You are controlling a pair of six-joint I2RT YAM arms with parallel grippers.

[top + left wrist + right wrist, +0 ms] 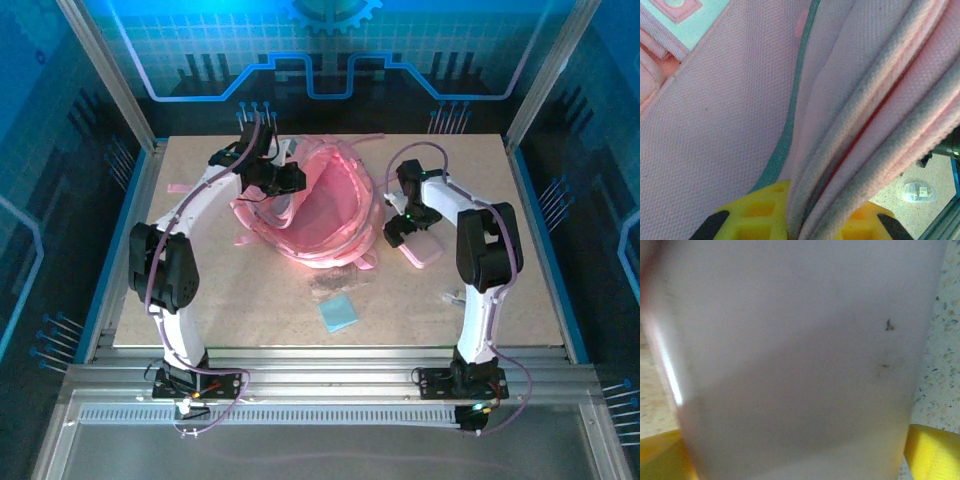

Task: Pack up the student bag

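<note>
The left gripper (802,222) is clamped on a fold of the bag (318,215) at its rim, with yellow fingers (757,210) on either side of the cloth. The right gripper (800,455) stands wide, straddling a pale flat case (800,365). The bag lies open in the middle of the table (250,300), with the case just beside its right edge.

The bag (310,215) lies mid-table, toward the back, with the left gripper (290,182) on its left rim. Right of the bag, a case (428,252) lies under the right gripper (403,238). A card (338,313) lies before the bag.
</note>
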